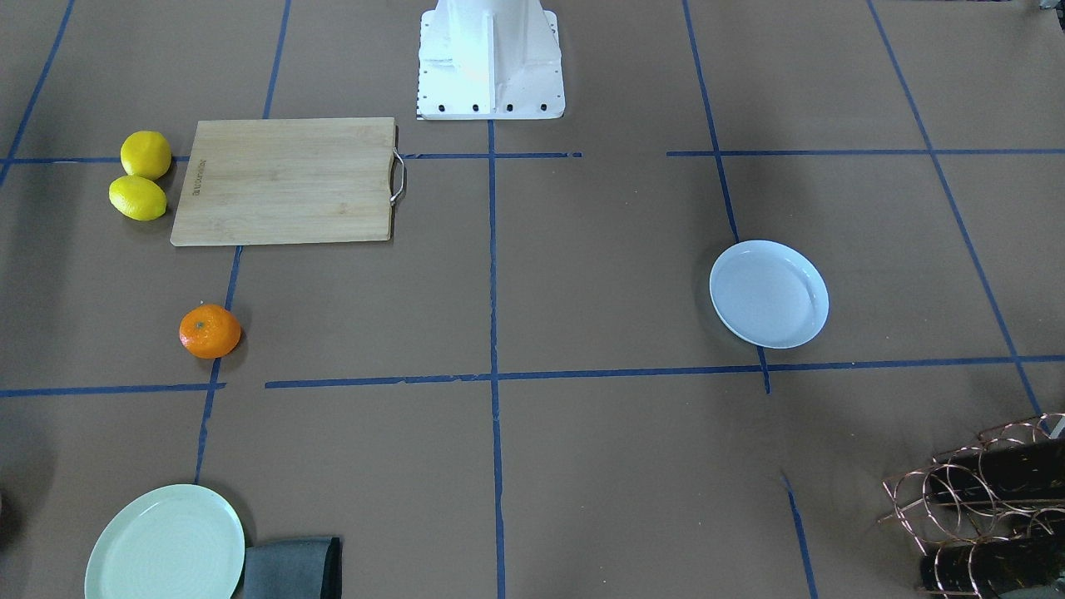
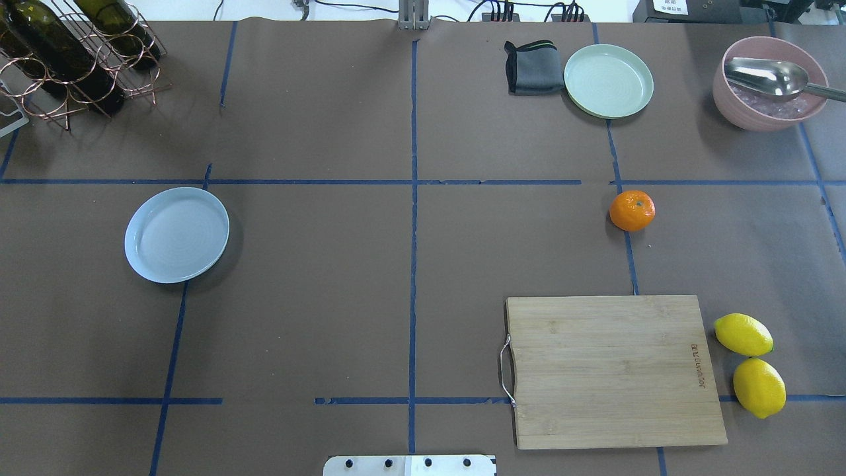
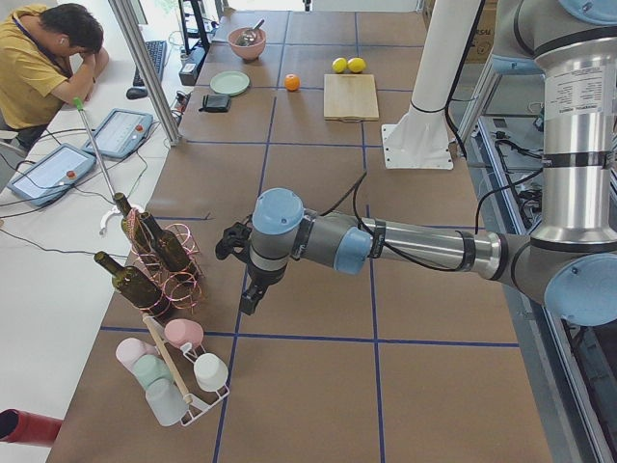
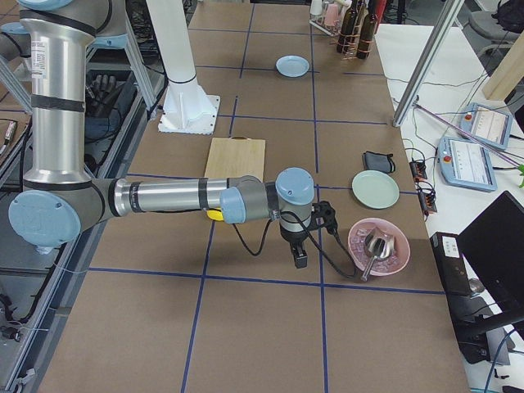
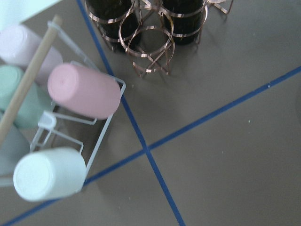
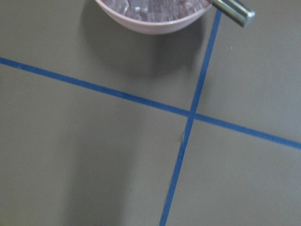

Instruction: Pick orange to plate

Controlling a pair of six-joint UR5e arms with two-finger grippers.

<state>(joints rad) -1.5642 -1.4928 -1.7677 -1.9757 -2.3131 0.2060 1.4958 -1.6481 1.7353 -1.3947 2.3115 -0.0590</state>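
Jaws on both arms are showing only from the table ends, so I cannot tell how far either pair is standing apart. Neither is carrying anything that I can make out. The right gripper (image 4: 299, 254) is hanging over the table just beside the pink bowl (image 4: 378, 247). The left gripper (image 3: 247, 294) is hovering near the bottle rack (image 3: 159, 256).

The orange (image 2: 632, 210) is sitting on a blue tape line in the robot's right half. It is lying between the green plate (image 2: 609, 80) and the cutting board (image 2: 615, 370), touching neither. The plate (image 2: 176, 234) is waiting well apart, in the left half.

To my eye the reach is only beginning, and the right arm is looking like the nearer one. It should be coming straight down with the fingers straddling the fruit's widest part and closing gently, since a round fruit is likely to roll.

Room around the orange is looking generous on all sides. The board's far edge and the two lemons (image 2: 750, 363) are lying on the robot's side of it. The stretch toward the plate is showing only brown paper and tape. A low carry should be passing the board, while the rack is standing beyond the plate.
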